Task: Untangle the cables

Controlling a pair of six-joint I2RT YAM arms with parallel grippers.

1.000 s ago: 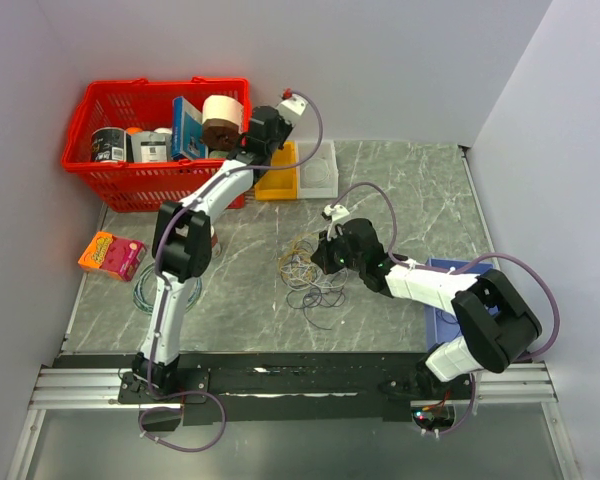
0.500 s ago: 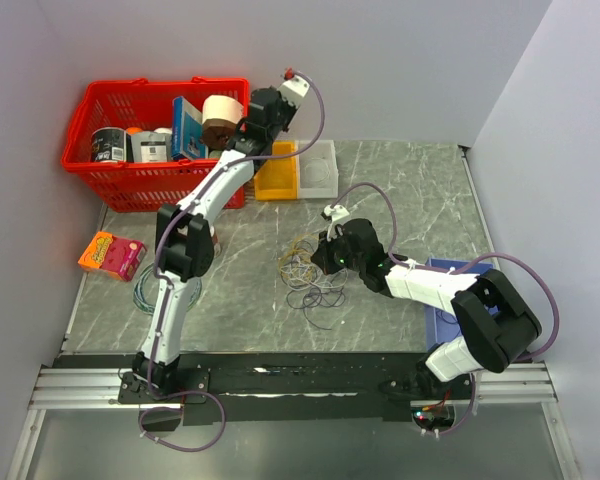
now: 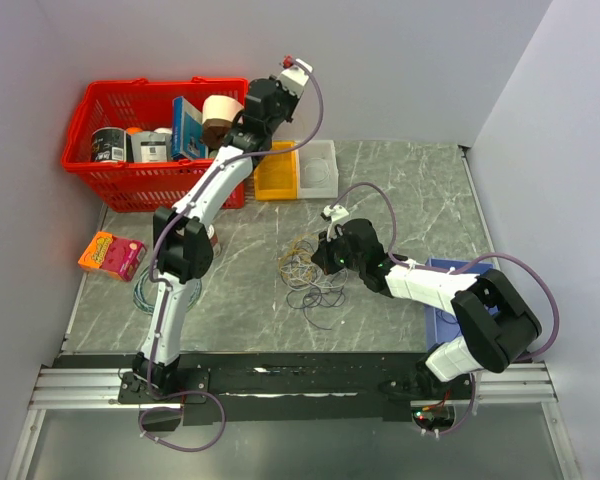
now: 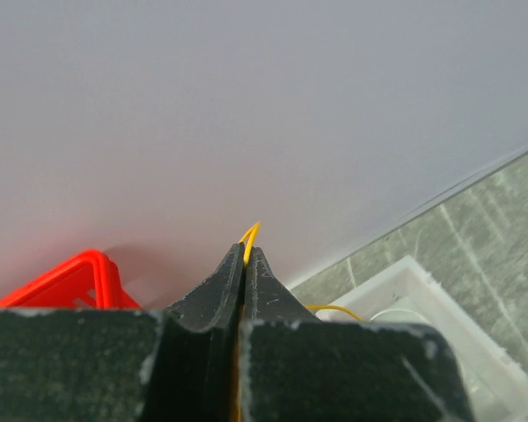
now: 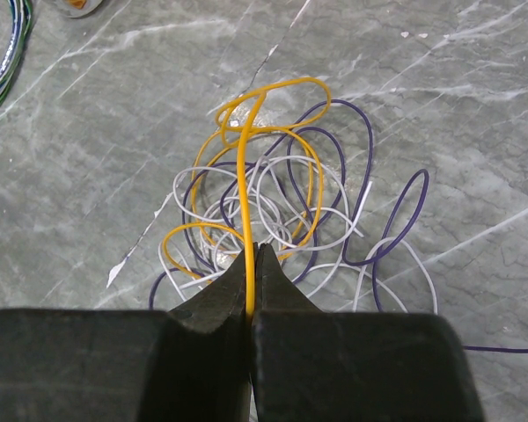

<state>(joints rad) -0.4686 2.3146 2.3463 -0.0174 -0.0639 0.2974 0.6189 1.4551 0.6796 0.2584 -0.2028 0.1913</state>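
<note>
The cables (image 3: 310, 275) lie in a loose heap of purple, yellow and pale wires mid-table. My right gripper (image 3: 326, 256) sits low at the heap's right edge. In the right wrist view it (image 5: 253, 257) is shut on a yellow cable (image 5: 243, 176) that loops over purple (image 5: 370, 158) and white (image 5: 273, 207) wires. My left gripper (image 3: 274, 90) is raised high by the back wall, above the basket's right end. In the left wrist view it (image 4: 245, 255) is shut on a thin yellow wire (image 4: 249, 236) that pokes out between the tips.
A red basket (image 3: 100, 180) of goods stands back left, with a yellow bin (image 3: 277, 180) and a white tray (image 3: 320, 165) beside it. An orange packet (image 3: 110, 253) and a teal coil (image 3: 143, 290) lie left. A blue tray (image 3: 445, 268) is right.
My left gripper has risen and moved back toward the wall, away from the yellow bin, still shut on the yellow wire. The right arm and the heap have not moved.
</note>
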